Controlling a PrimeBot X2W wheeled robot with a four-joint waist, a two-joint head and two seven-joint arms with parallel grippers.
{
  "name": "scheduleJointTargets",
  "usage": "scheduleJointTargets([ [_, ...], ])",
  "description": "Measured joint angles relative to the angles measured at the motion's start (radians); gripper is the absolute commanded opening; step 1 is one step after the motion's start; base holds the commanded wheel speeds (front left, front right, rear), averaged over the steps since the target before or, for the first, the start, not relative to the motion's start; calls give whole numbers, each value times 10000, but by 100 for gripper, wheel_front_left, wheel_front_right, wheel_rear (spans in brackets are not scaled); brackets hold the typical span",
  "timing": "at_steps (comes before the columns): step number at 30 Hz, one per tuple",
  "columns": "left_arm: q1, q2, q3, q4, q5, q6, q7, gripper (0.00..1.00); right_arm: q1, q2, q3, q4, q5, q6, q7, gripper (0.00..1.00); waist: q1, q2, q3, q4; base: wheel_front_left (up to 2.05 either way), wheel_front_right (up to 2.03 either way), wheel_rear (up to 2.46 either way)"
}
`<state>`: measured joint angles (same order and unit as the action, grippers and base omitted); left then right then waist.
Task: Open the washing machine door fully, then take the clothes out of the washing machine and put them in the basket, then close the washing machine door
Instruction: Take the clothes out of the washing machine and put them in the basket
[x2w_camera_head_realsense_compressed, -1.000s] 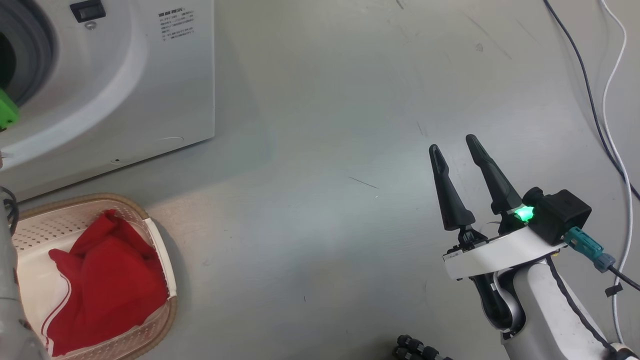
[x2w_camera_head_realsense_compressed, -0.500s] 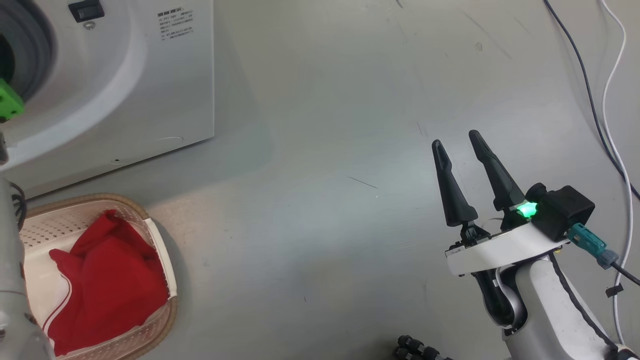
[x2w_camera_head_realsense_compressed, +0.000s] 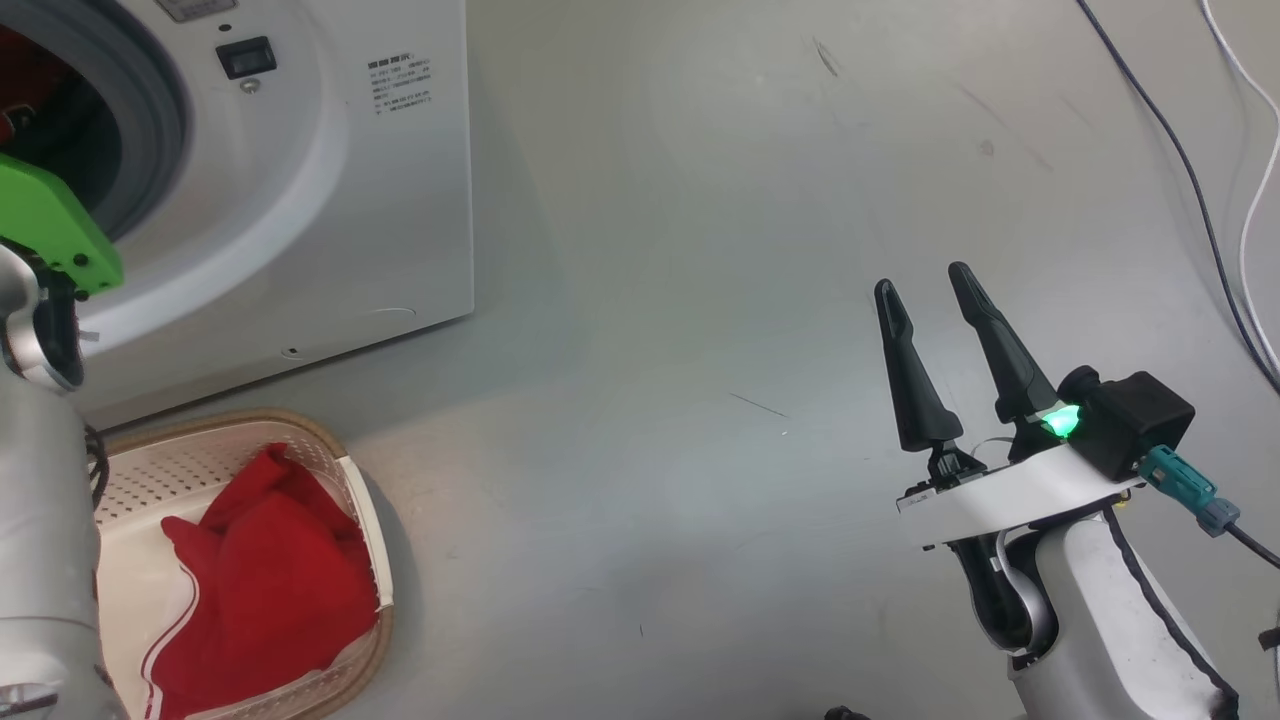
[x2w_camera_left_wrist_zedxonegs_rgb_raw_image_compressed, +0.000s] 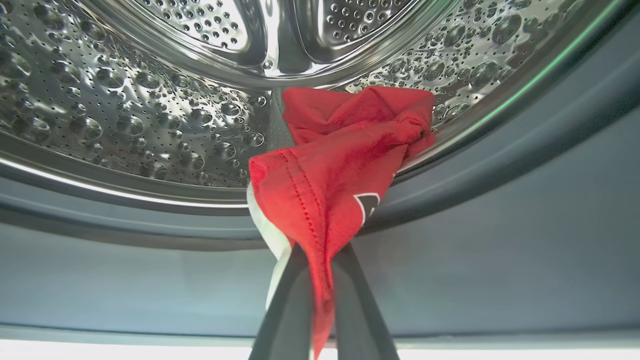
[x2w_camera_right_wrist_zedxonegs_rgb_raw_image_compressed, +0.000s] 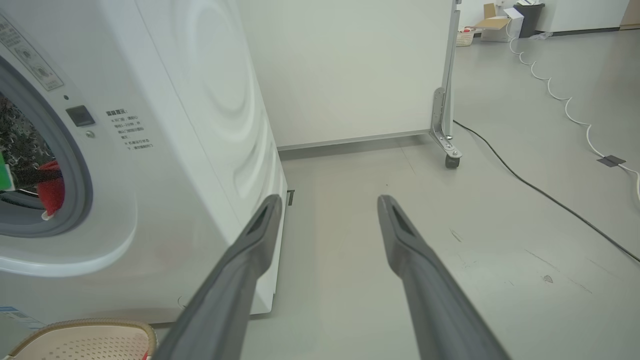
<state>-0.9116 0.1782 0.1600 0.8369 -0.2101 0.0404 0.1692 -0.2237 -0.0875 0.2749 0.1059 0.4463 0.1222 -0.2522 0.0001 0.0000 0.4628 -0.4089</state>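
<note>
Grey floor fills most of the head view. At its lower left the basket (x2w_camera_head_realsense_compressed: 365, 520) sits below the washing machine (x2w_camera_head_realsense_compressed: 330, 200) with one red garment (x2w_camera_head_realsense_compressed: 270, 580) already inside, handy for the drop. In the left wrist view the left gripper (x2w_camera_left_wrist_zedxonegs_rgb_raw_image_compressed: 320, 250) pinches another red garment (x2w_camera_left_wrist_zedxonegs_rgb_raw_image_compressed: 340, 165) at the drum's (x2w_camera_left_wrist_zedxonegs_rgb_raw_image_compressed: 125, 125) lip, likely to draw it out. At lower right the right gripper (x2w_camera_head_realsense_compressed: 930, 290) waits, fingers spread, holding nothing.

Grey floor (x2w_camera_head_realsense_compressed: 700, 250), trailing cables (x2w_camera_right_wrist_zedxonegs_rgb_raw_image_compressed: 540, 190), white partition wall (x2w_camera_right_wrist_zedxonegs_rgb_raw_image_compressed: 350, 65)
</note>
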Motion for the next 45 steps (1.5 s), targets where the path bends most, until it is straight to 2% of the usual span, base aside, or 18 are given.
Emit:
scheduleJointTargets([
  [10, 1058, -113, -313, 320, 96, -569, -965, 0, 75, -44, -104, 230, -92, 0, 0, 100, 0, 0, -942, 359, 0, 0, 0],
  [19, 2251, -690, -673, 343, 100, -1083, -2013, 0, 647, -186, -326, 372, -194, 0, 0, 100, 0, 0, -2035, 810, 0, 0, 0],
  [35, 4104, -993, -1264, -274, 479, -1292, -3739, 0, 1579, -278, -435, 462, -288, 0, 0, 100, 0, 0, -3544, 1845, 0, 0, 0],
  [45, 4531, -1091, -1388, -1557, 667, -1202, -4169, 0, 1755, -326, -573, 303, -372, 0, 0, 100, -1, 0, -3884, 2473, 0, 0, 0],
])
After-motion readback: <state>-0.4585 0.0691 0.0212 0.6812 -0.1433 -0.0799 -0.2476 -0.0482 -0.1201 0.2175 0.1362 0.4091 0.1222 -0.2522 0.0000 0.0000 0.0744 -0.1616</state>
